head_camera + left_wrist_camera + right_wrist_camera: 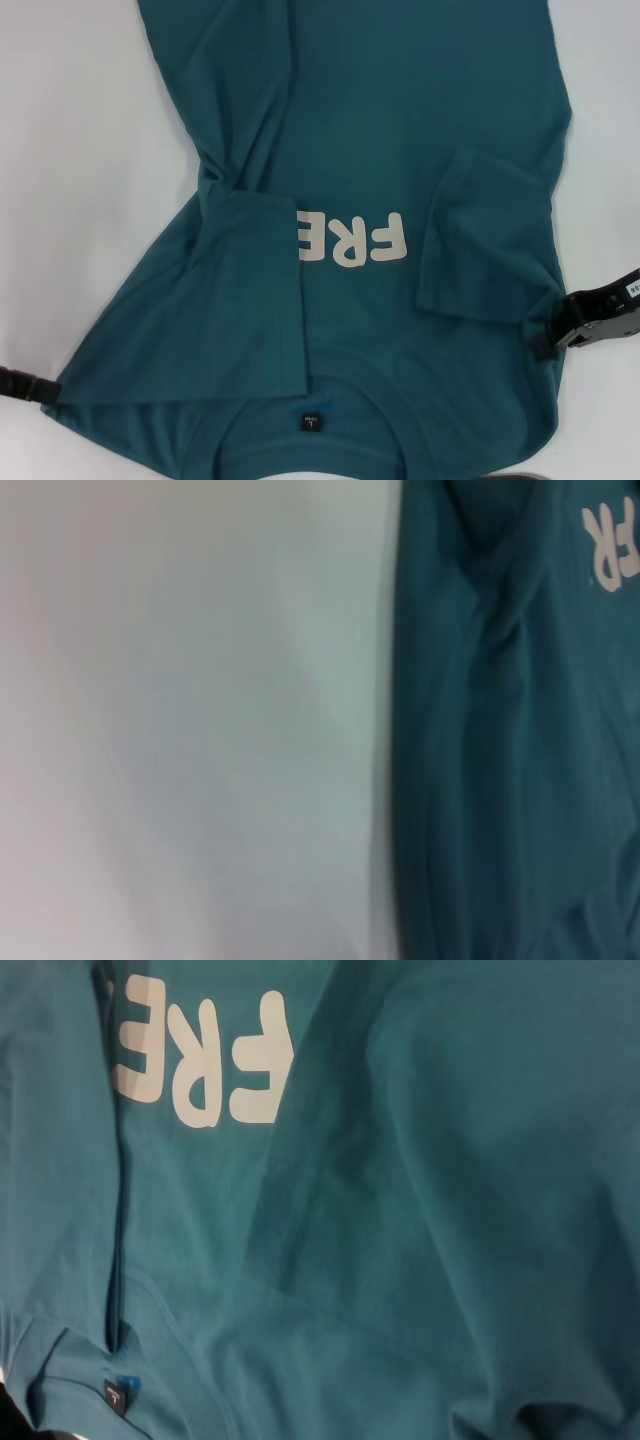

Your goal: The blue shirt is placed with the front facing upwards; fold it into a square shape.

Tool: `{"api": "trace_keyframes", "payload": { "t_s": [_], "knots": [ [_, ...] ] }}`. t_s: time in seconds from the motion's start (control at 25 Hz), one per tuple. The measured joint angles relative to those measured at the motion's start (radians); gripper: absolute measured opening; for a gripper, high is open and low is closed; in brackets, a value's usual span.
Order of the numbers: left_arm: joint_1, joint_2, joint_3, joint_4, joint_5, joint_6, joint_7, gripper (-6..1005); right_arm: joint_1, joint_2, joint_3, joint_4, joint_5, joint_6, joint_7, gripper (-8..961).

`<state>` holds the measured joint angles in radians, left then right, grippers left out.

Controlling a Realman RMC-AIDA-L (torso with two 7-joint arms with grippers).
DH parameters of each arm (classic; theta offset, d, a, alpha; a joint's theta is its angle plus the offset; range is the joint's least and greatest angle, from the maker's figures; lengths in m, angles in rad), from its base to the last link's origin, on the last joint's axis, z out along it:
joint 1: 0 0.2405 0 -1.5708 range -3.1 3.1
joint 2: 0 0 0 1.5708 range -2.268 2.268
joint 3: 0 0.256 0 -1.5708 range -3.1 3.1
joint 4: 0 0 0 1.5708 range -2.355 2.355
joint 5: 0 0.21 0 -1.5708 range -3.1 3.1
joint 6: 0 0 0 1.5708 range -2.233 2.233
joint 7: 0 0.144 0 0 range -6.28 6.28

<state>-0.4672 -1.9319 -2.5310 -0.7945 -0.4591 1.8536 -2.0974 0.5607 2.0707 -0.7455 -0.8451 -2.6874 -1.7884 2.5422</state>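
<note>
With both sleeves lying folded inward on the blue shirt [400,120], the right gripper [560,328] is gripping its edge, needing even tension; the finger state of the left gripper [25,385] is indiscernible.

White table [70,150] under everything; bare surface at both sides, head view.

Left tool [20,384] low at near-left edge; right tool [545,335] low at right, fingers closed.

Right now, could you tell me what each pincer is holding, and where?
Both meet the blue shirt at its side edges near the shoulders: left pincer, right pincer. The right one grips the cloth; whether the left one actually does cannot be told.
</note>
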Motion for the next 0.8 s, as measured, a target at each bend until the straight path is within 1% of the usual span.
{"api": "trace_keyframes", "payload": {
  "t_s": [0.32, 0.48, 0.8],
  "knots": [
    [-0.003, -0.003, 0.007, 0.010, 0.001, -0.041, 0.002, 584, 0.004, 0.000, 0.000, 0.003, 0.003, 0.000, -0.006, 13],
    [-0.003, -0.006, 0.022, 0.013, 0.001, -0.045, 0.001, 584, 0.005, 0.000, 0.000, 0.004, 0.003, 0.000, -0.007, 12],
    [-0.004, -0.009, 0.023, 0.022, 0.014, -0.049, 0.001, 581, 0.009, 0.000, 0.003, 0.006, 0.003, 0.003, -0.011, 13]
  ]
}}
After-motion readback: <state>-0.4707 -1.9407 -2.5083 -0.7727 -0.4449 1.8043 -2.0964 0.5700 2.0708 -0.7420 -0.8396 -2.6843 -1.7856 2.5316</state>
